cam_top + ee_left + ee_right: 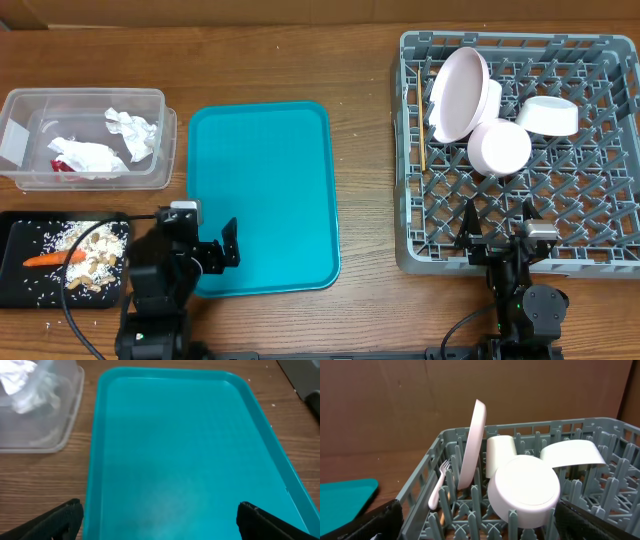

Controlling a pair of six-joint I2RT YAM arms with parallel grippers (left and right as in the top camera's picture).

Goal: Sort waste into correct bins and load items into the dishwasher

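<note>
The grey dish rack (585,215) at the right holds the pale-pink plate (458,92) on edge, two white bowls (500,148) (549,116) and a thin wooden stick (423,140). The right wrist view shows the plate (472,445), a white cup (499,450), the near bowl (522,490) and the white fork (438,491). The clear tub (90,94) holds white napkins (132,132) and a red wrapper (62,164). The black tray (18,240) holds the carrot piece (52,259) and rice scraps (95,250). My left gripper (215,250) (160,510) is open and empty over the teal tray. My right gripper (500,228) (477,510) is open and empty at the rack's front edge.
The teal serving tray (262,180) lies bare between the tub and the rack, and fills the left wrist view (175,435). A few rice grains lie on the wooden table (365,310) by the black tray. A brown cardboard wall stands behind the rack.
</note>
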